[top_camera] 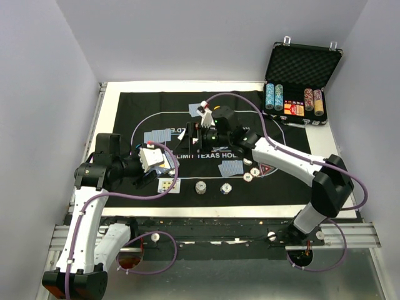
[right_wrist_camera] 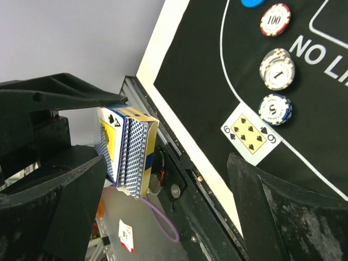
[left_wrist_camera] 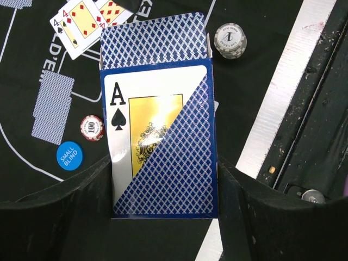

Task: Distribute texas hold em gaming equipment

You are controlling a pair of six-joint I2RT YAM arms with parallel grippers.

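Now the left gripper (left_wrist_camera: 163, 166) holds the blue deck box (left_wrist_camera: 157, 109) tight, open flap pointing away from it, above the left side of the black mat (top_camera: 125, 106). The right gripper (right_wrist_camera: 168, 168), wide and empty, faces the box from nearby.

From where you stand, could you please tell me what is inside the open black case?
The case holds bluish chip rows and reddish and tan chip rows, with a red-and-yellow item between them. Its front wall hides whatever lies lower down.
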